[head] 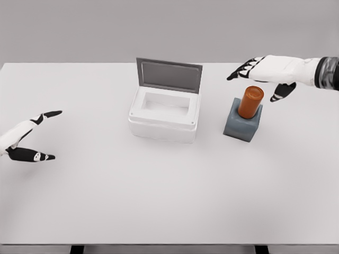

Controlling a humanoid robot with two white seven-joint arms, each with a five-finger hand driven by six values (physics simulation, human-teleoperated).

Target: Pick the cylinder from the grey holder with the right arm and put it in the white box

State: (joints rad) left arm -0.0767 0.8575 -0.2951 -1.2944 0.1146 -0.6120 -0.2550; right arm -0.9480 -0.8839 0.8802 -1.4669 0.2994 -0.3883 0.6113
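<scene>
Above the far right part of the table [159,206], the right hand [265,71] is held with its fingers [244,69] spread and extended toward the left, and nothing is grasped in it; the thumb [282,91] is pointed down toward the near side. Just below and slightly in front of the hand, apart from it, the orange cylinder [250,101] is seated in the grey holder [242,124]. Its long axis is set nearly upright, with the top end tilted slightly to the right and away, and the lower end is hidden inside the holder. To the left of the holder, well apart, the white box [164,114] is seen with its grey lid [169,75] raised at the far edge. At the left edge of the table, the left hand [26,138] is shown at rest, with fingers relaxed and nothing held.
</scene>
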